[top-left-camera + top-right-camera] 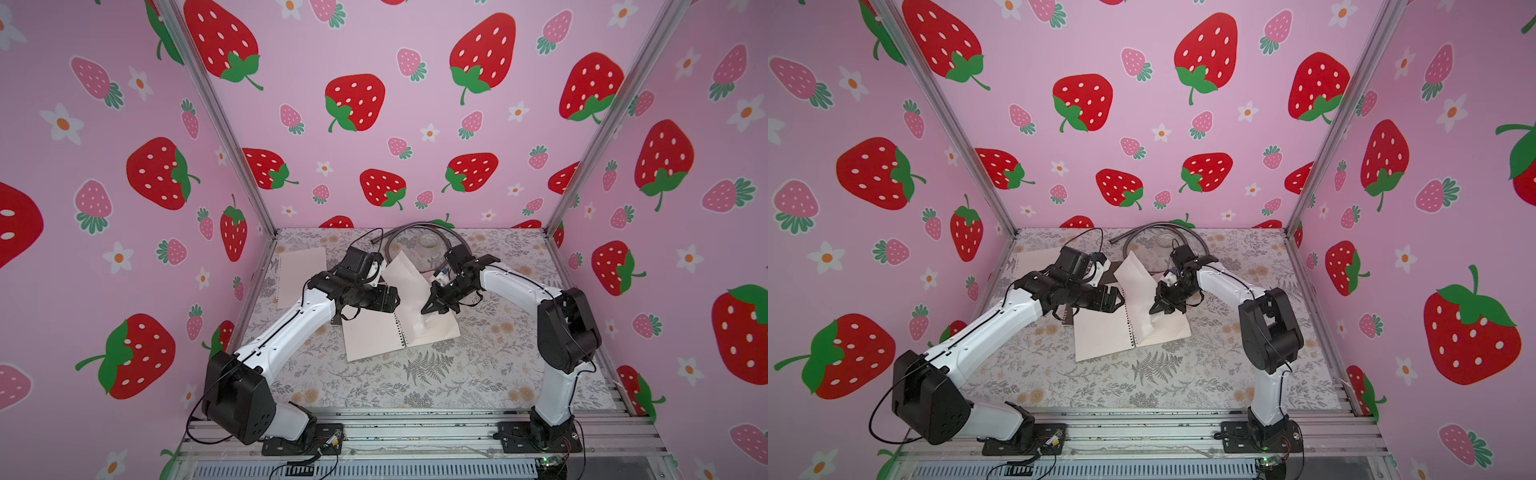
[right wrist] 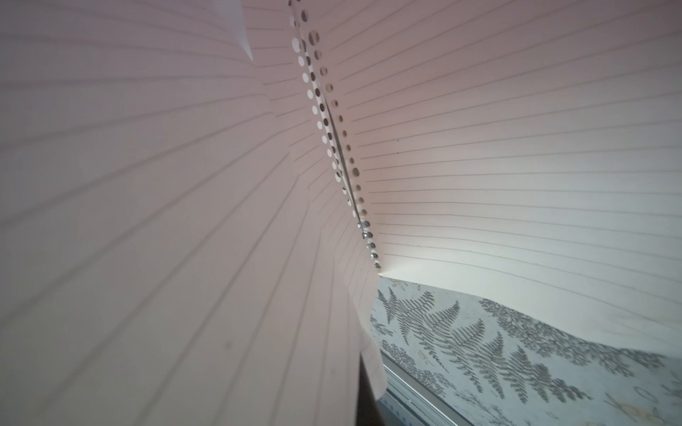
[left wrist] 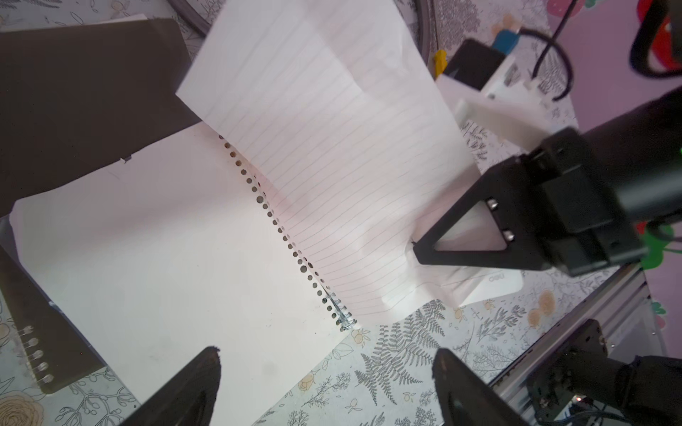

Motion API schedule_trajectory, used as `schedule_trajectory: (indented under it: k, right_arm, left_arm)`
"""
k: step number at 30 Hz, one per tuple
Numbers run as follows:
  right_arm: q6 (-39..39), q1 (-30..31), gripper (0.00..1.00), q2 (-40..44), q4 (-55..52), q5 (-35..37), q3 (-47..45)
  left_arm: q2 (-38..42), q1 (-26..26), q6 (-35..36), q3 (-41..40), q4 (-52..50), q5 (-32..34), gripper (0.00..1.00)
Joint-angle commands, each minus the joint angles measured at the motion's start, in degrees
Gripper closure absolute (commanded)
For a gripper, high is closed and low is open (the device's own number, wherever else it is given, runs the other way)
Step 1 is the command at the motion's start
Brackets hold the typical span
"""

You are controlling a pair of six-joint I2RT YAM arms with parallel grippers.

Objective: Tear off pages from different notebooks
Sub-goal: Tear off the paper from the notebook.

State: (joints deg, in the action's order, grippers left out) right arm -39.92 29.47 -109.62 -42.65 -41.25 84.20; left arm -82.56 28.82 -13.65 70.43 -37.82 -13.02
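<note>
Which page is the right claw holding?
The creased page standing up over the open notebook, pinched by the right claw. The other page lies flat beside the left arm.

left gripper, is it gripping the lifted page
No, the left gripper is open and empty; the right gripper pinches the lifted page.

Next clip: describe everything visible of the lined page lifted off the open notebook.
The lifted page is thin cream-white paper with faint ruled lines and punched holes along its binding edge. It rises tilted from the open notebook, bent and creased. The right end effector is shut on its outer part, crumpling it there. Its hole edge sits at the spiral; some holes are still hooked on it.
</note>
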Motion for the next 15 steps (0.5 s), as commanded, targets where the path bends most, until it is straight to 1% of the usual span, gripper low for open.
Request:
schedule_trajectory:
  k: [1,3,6,9,15]
  right_arm:
    - [-6.9,-0.3,0.99,-2.0,1.7,-6.1,0.6]
    - [-9.0,-0.3,0.99,-2.3,3.3,-7.5,0.0]
    - [-10.6,-0.3,0.99,-2.0,3.3,-7.7,0.7]
    - [-13.1,-0.3,0.99,-1.4,3.9,-8.5,1.2]
    - [-21.1,-0.3,0.99,-0.2,9.2,-10.7,0.2]
  left_arm:
    - [-0.8,3.6,2.8,-0.1,-2.3,3.0,0.10]
    - [-2.0,5.1,2.8,-0.3,-2.0,4.3,0.11]
    - [-4.5,7.0,2.9,0.1,-1.6,5.6,0.12]
    - [-7.4,9.6,3.7,1.9,-2.1,9.9,0.12]
    - [-12.1,14.7,5.7,6.6,-4.1,17.0,0.12]
